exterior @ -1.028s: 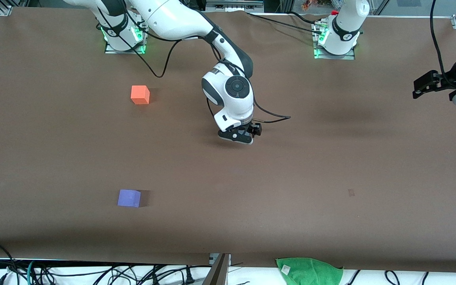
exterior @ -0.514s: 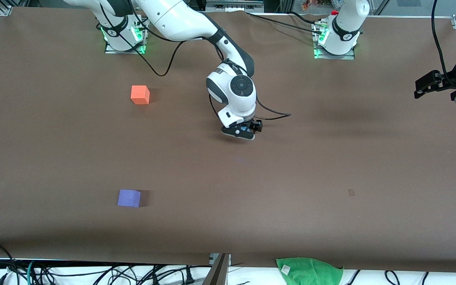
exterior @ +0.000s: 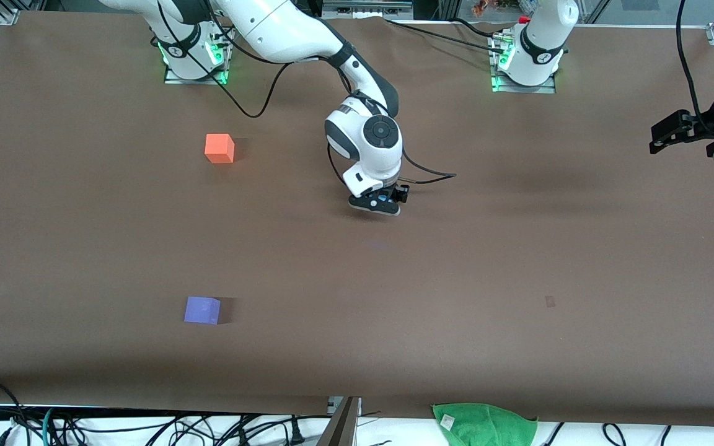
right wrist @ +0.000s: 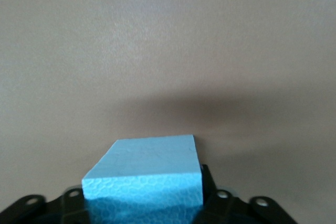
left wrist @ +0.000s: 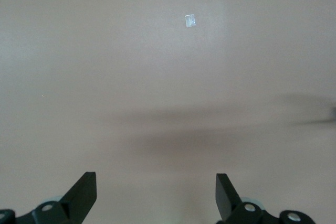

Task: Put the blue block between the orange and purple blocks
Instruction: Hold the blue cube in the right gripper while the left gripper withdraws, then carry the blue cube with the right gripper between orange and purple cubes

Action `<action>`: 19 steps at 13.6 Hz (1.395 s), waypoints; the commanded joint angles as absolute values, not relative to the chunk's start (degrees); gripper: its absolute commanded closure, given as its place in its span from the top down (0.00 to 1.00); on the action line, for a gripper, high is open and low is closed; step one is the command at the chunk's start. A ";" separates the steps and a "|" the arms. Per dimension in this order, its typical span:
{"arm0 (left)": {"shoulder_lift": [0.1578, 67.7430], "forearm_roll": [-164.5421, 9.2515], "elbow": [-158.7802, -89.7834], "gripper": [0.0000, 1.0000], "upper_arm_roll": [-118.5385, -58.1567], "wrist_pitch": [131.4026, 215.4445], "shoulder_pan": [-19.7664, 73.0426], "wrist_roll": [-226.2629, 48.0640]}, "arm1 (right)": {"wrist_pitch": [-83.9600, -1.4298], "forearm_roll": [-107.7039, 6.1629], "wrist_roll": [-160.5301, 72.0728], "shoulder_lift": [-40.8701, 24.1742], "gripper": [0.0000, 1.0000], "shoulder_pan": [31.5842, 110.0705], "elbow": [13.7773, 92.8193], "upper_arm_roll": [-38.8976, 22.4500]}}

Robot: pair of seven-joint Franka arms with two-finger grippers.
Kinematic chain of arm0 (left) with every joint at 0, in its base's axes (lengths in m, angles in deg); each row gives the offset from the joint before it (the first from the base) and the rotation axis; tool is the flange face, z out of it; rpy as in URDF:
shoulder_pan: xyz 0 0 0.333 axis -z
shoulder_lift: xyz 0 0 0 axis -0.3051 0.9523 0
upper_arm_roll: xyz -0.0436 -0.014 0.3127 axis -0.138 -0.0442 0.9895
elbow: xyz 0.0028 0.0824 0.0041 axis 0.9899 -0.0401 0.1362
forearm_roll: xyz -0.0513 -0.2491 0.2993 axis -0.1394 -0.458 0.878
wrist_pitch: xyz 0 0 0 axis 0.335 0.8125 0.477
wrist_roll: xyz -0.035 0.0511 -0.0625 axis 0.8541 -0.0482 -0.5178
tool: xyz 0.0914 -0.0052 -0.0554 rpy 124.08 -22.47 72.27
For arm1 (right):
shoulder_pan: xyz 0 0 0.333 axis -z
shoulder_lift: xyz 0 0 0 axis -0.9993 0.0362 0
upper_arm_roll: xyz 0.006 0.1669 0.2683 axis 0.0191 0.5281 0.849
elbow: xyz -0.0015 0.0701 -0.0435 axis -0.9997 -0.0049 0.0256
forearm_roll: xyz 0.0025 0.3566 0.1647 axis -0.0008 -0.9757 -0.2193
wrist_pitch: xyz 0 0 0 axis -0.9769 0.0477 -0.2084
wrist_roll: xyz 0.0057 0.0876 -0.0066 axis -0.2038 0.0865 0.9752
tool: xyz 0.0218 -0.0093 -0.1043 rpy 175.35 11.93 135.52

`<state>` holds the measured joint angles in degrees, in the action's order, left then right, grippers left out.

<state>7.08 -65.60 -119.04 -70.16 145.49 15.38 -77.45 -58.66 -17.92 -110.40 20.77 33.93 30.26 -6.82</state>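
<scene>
My right gripper (exterior: pixel 377 207) hangs over the worktop (exterior: pixel 518 248), fingers pinching the blue block (right wrist: pixel 149 174), toward the left arm's end from the orange block (exterior: pixel 219 148). My left gripper (left wrist: pixel 156 195) waits, fingers spread.

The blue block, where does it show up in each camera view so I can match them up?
Front view: a sliver of the blue block shows between the fingers of the right gripper, over mid-table.
Right wrist view: the blue block fills the lower middle, clamped in the right gripper.
Left wrist view: not in it; only the open left gripper over the bare table.
Shared landmark: the brown table.
</scene>
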 commanded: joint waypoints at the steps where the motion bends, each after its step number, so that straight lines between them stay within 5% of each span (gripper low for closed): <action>1: 6.92 -64.79 -118.35 1.00 -70.64 144.59 15.04 -76.23 | -57.68 -17.35 -106.66 18.82 0.18 35.97 31.44 -7.08; 6: 7.01 -64.87 -118.35 1.00 -70.46 144.59 14.95 -76.32 | -50.13 -17.79 -87.11 16.19 0.18 45.28 33.28 -9.80; 13: 6.83 -65.14 -118.44 1.00 -70.73 144.15 14.95 -78.17 | -54.69 -18.23 -50.87 -6.48 0.19 65.06 65.43 -10.07; 19: 6.83 -65.31 -118.35 1.00 -70.99 144.15 14.86 -78.87 | -64.33 -19.63 -51.37 -6.94 0.21 65.78 73.35 -10.07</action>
<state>7.08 -65.60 -119.04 -70.31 145.17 15.28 -78.21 -59.36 -18.32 -51.13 -5.91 65.88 68.83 -10.37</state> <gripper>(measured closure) 0.000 0.410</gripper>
